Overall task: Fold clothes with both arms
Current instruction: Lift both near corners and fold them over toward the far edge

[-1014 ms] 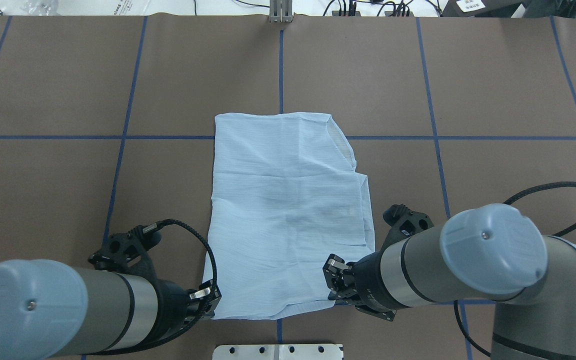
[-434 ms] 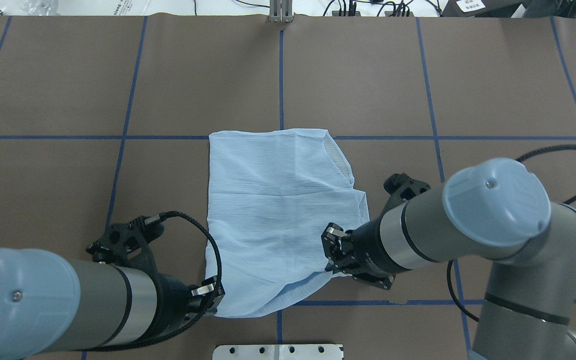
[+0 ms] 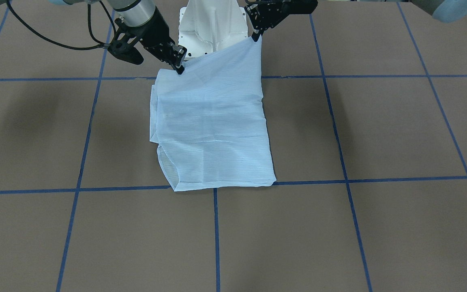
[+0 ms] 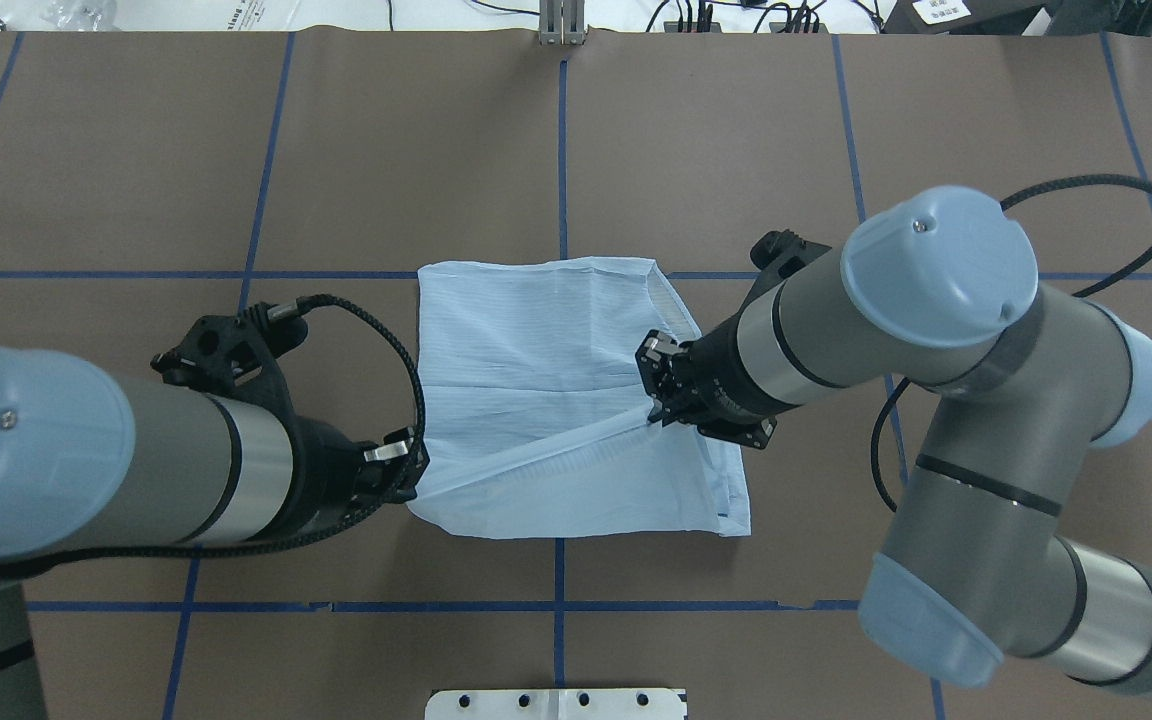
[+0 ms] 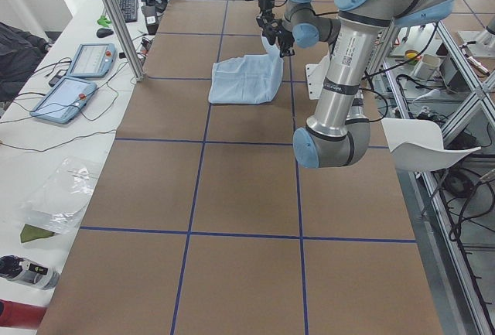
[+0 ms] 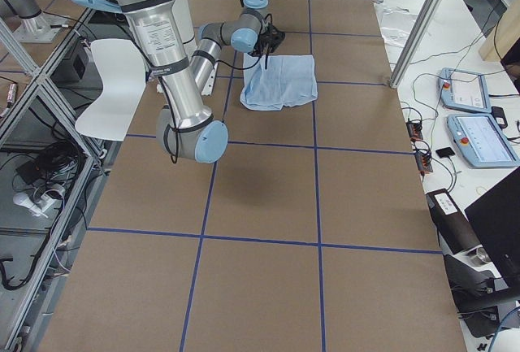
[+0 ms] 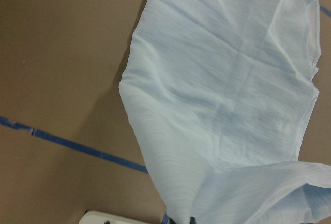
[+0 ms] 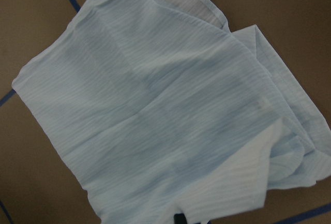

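so the thin pale blue finely striped shirt (image 4: 536, 330) is mid-frame in the overhead view, on the brown paper-covered table (image 4: 136, 150) with its blue tape grid lines (image 4: 86, 273). it's already down to a rough rectangle. the upper part lies flat and the edge toward the bottom of the frame is lifted off the surface.

why it's held like that, my guess: each arm has one corner of that lower edge so it comes up as a single line and can be carried over the flat half for the next fold. the cloth is pulled into a taut ridge running from lower left to centre right, which fits. the right-hand corner sits further up the frame than the left one, so the edge is on a slant and could land crooked if they don't even out.

hands: the black two-finger left gripper (image 4: 416, 478), at the shirt's lower left, is closed nearly all the way, with a corner of fabric pinched in its tips. the matching right gripper (image 4: 654, 415), over the shirt's right side, is clamped on the other corner the same way. in the front-facing view both sit at top centre by the white flared pedestal base (image 3: 213, 28), with the cloth stretched between them. the wrist cams show fabric, some table and just the dark fingertips at the bottom edge.
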Available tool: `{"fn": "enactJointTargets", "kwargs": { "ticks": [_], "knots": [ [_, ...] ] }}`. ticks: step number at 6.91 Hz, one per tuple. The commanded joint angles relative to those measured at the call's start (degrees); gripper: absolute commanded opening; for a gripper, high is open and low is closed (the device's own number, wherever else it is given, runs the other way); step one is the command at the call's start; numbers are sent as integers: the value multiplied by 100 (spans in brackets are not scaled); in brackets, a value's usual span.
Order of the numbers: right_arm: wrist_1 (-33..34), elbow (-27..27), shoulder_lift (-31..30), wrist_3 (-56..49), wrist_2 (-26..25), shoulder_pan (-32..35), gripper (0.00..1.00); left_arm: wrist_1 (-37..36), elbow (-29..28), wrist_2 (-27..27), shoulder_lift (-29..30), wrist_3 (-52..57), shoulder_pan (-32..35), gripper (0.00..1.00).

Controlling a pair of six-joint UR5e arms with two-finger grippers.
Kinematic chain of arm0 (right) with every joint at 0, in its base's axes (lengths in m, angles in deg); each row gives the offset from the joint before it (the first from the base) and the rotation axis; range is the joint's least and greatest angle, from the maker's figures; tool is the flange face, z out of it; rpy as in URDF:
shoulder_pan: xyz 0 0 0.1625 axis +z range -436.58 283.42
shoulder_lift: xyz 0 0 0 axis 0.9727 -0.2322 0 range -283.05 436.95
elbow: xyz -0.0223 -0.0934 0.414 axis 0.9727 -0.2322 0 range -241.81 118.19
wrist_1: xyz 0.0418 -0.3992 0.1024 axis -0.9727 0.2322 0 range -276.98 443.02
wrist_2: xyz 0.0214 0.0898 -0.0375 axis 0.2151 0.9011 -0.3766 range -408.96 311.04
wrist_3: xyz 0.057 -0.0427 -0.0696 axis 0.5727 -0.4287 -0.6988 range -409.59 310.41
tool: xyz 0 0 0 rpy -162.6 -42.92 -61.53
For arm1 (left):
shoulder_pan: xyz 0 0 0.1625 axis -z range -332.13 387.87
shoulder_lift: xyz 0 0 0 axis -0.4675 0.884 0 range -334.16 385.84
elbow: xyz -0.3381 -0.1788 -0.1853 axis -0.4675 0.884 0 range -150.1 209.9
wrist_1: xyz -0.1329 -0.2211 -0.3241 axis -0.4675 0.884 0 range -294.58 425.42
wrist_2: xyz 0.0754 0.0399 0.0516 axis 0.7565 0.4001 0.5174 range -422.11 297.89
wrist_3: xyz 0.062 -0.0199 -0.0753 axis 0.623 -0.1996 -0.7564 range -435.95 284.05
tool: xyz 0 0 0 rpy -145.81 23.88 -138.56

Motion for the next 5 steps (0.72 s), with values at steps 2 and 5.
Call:
{"fn": "enactJointTargets", "kwargs": {
  "ticks": [2, 5],
  "knots": [
    [-47, -1239, 698, -661, -20, 430, 0, 1841, -1783, -112, 189, 295, 639, 0],
    [-74, -2312, 1394, -732, -46, 465, 0, 2295, -2455, -112, 198, 637, 1113, 0]
  ]
}}
